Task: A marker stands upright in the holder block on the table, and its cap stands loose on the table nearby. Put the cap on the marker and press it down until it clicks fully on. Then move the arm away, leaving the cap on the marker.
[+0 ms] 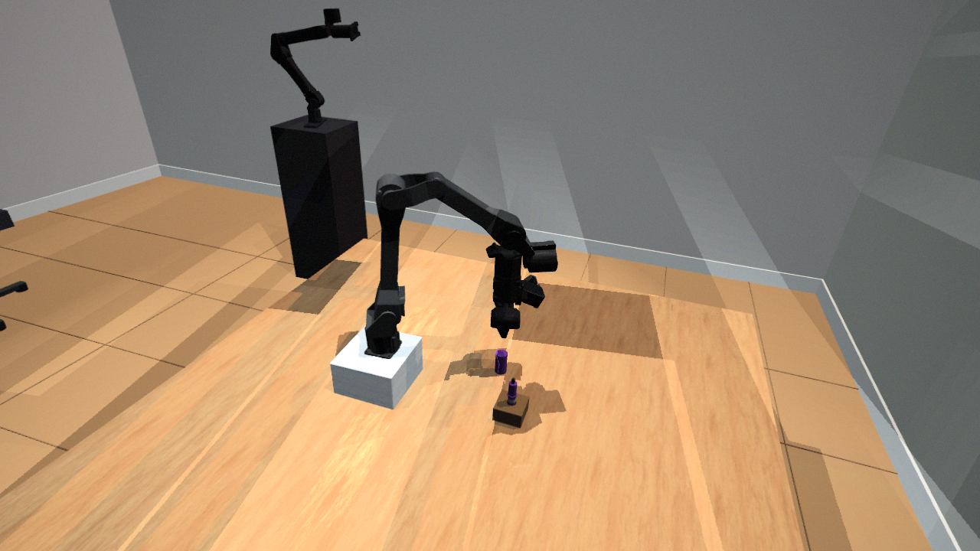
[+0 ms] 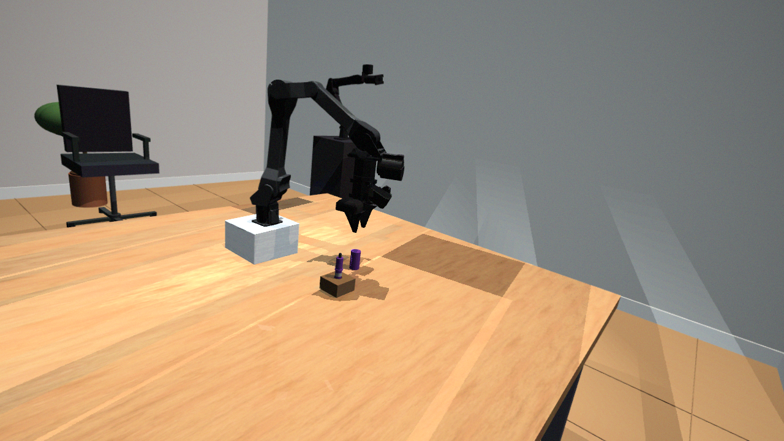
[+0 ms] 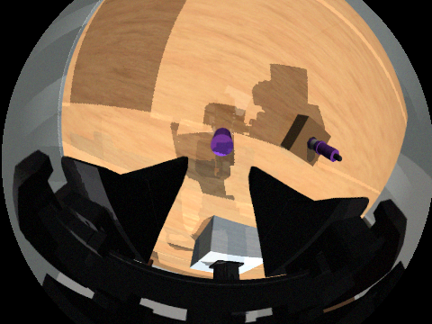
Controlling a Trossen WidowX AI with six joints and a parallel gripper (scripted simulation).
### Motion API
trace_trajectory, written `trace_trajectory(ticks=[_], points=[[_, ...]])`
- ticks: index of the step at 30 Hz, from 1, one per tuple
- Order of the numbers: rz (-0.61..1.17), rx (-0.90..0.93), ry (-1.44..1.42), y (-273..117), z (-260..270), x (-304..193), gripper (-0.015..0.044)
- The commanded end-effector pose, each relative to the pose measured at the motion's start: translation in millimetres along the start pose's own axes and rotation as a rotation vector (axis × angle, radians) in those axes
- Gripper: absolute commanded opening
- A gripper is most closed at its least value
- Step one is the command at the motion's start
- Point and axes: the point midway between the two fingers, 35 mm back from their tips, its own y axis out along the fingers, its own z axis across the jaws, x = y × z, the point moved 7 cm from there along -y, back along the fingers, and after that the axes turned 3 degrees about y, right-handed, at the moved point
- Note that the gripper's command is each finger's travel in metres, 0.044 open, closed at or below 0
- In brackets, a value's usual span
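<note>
Marker cap (image 1: 501, 361) (image 2: 355, 260) (image 3: 221, 142) stands loose on the bench (image 1: 596, 445) (image 2: 383, 351) (image 3: 225, 54) below parted, empty fingers (image 1: 504, 334) (image 2: 359, 229), which should centre over it and descend straight before squeezing.

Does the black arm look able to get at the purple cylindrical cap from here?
Probably yes: the open gripper hangs above the cap, with nothing visible between them.

3 views: top and exterior each look down at a slant from beyond the tabletop (image 1: 602, 465) (image 2: 383, 356) (image 3: 225, 67)'s near edge, the exterior lower; both share its far edge. The wrist view looks down past the claw (image 1: 503, 334) (image 2: 359, 229) (image 3: 219, 168), closest.
</note>
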Motion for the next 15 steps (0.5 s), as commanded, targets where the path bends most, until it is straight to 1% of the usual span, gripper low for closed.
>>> trace_trajectory(ticks=[1,4,9,12,15], points=[[0.002,-0.012,-0.018,0,-1,-1,0.0246],[0.002,-0.012,-0.018,30,-2,-1,0.0246],[0.002,-0.012,-0.018,34,-2,-1,0.0246],[0.002,-0.012,-0.018,47,-2,-1,0.0246],[0.002,-0.012,-0.018,48,-2,-1,0.0246]])
